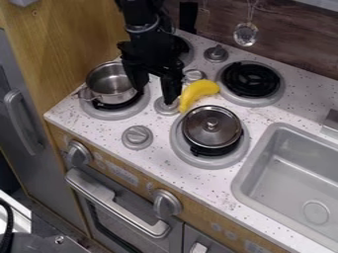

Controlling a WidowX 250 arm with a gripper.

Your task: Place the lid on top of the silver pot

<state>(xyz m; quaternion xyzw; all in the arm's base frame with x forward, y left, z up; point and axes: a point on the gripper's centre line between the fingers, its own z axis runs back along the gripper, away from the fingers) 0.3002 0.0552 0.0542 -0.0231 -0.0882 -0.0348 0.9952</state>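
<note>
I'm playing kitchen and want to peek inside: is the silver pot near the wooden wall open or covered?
Open. No lid sits on the silver pot, and you can see right down into its shiny metal inside.

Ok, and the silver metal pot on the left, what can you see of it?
The silver metal pot is round and shiny, with a thin loop handle on its left side. It stands upright and uncovered, so its inner wall and part of its bottom show. It sits on the round black-and-grey burner nearest the wooden side panel. The open black end effector hangs close by its right side; whether they touch, I can't tell.
</note>
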